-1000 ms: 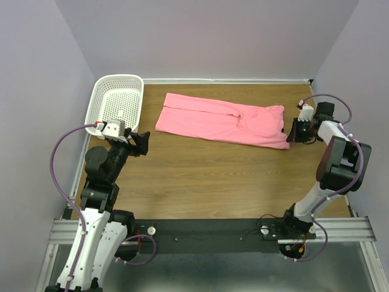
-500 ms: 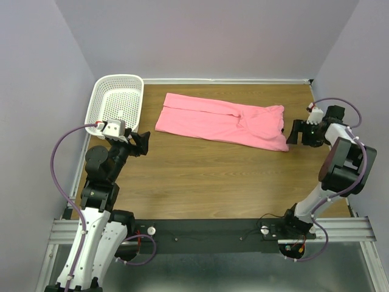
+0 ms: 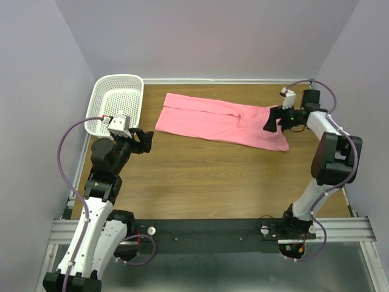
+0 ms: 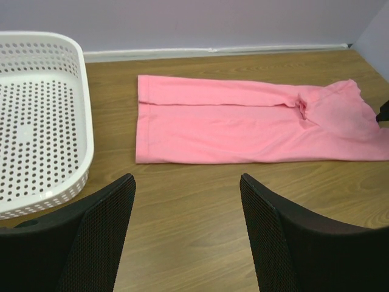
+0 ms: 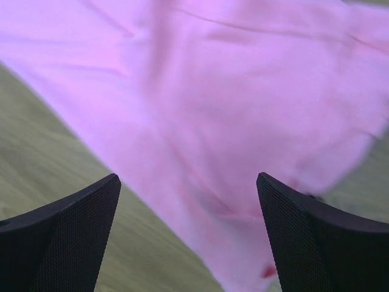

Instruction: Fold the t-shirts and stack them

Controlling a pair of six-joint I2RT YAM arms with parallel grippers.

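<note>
Find the salmon-pink t-shirt (image 3: 219,118) flat on the tabletop (image 3: 206,176), folded lengthwise into a long band, near the white perforated basket (image 3: 97,100) but not touching it. Spot the right claw (image 3: 270,120) low over the sleeve end, jaws wide apart with nothing between, having just let go of that end and now moving away. See the left claw (image 3: 144,139) held back near the basket, facing the band's other end, also spread and empty, likely waiting to help.

Bare counter (image 3: 206,176) lies open before my left pincer (image 3: 144,139); the basket (image 3: 115,100) fills the far-left corner, just left of the shirt (image 3: 213,118).
</note>
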